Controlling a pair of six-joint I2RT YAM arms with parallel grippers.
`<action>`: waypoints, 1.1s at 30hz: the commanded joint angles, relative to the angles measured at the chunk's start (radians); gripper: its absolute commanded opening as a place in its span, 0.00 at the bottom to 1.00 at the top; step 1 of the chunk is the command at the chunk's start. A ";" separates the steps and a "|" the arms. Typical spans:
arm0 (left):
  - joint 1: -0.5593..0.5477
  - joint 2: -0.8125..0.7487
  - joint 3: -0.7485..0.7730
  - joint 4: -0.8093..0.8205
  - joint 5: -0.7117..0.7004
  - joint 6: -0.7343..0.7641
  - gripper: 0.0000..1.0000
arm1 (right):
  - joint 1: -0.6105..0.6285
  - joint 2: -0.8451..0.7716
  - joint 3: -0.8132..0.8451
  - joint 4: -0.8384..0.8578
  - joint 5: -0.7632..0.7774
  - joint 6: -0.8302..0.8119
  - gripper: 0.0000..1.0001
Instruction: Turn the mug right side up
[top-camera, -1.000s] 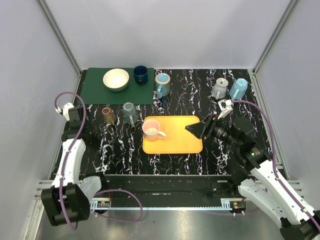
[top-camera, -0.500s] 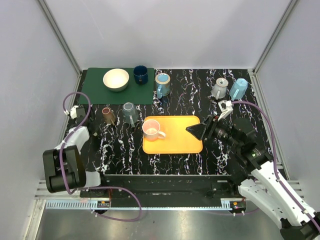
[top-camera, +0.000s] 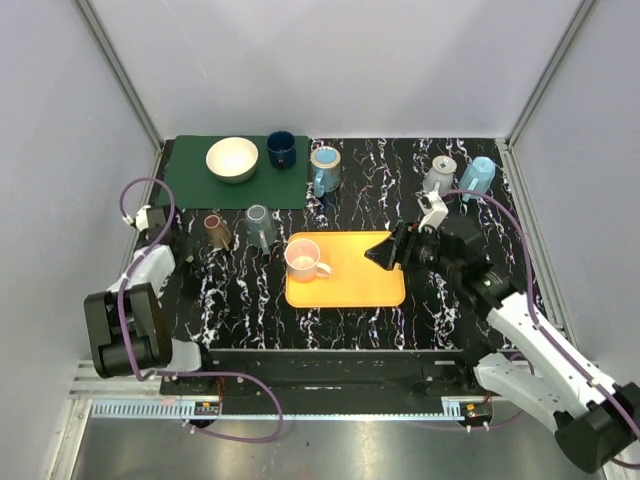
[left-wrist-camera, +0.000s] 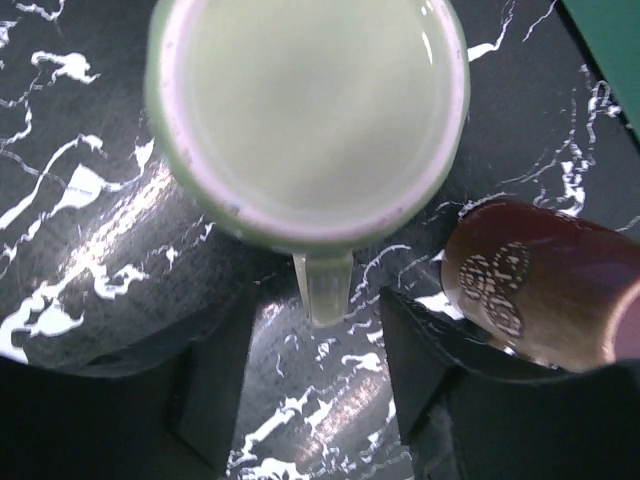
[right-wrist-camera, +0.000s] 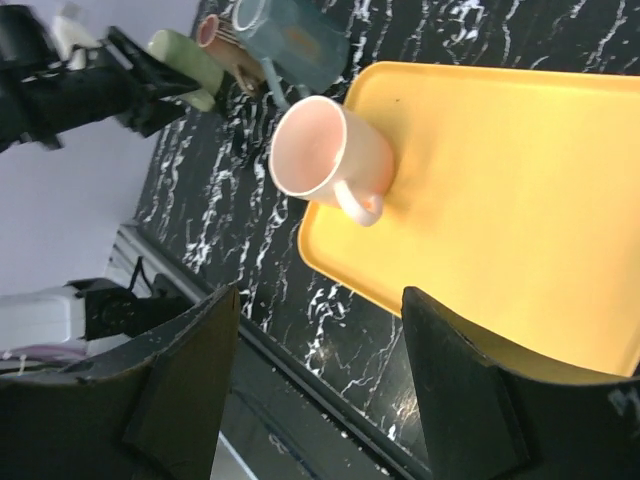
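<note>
At the left side of the black, white-veined bench (left-wrist-camera: 80, 190), the pale green ceramic mug (left-wrist-camera: 305, 110) stands just in front of the left tool (left-wrist-camera: 318, 345). Seen from the left wrist, its round face with a pinkish ring is turned to the camera. This looks like the base, so the mug seems to be upside down and the task not yet done, though the view does not settle mouth against base.

The mug's handle (left-wrist-camera: 322, 290) points straight into the gap of the left tool. The jaws stand apart on either side of it and touch nothing. A reddish-brown patterned tumbler (left-wrist-camera: 545, 300) sits just beside the outer face of one finger.

The right tool (right-wrist-camera: 320, 295) hovers open and empty over the right side of the orange plastic tray (right-wrist-camera: 520, 200). A pink mug (right-wrist-camera: 325, 155) stands on the tray, well apart from the green one.

The main risk lies in the left tool's retreat. If it draws back at a slant, a finger could catch the handle and spin or tip the mug. If it swings sideways, it could knock the tumbler. A lift while the handle is between the jaws could drag the mug along. The right tool is far enough away that it seems to pose no danger.
</note>
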 joint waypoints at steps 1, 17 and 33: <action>0.006 -0.125 -0.018 -0.068 0.020 -0.044 0.61 | 0.009 0.126 0.081 -0.034 0.061 -0.071 0.72; -0.529 -0.670 -0.011 -0.273 -0.020 -0.085 0.99 | 0.258 0.644 0.435 -0.140 0.187 -0.480 0.71; -0.640 -0.891 -0.118 -0.356 0.044 -0.072 0.96 | 0.355 0.966 0.636 -0.267 0.239 -0.648 0.66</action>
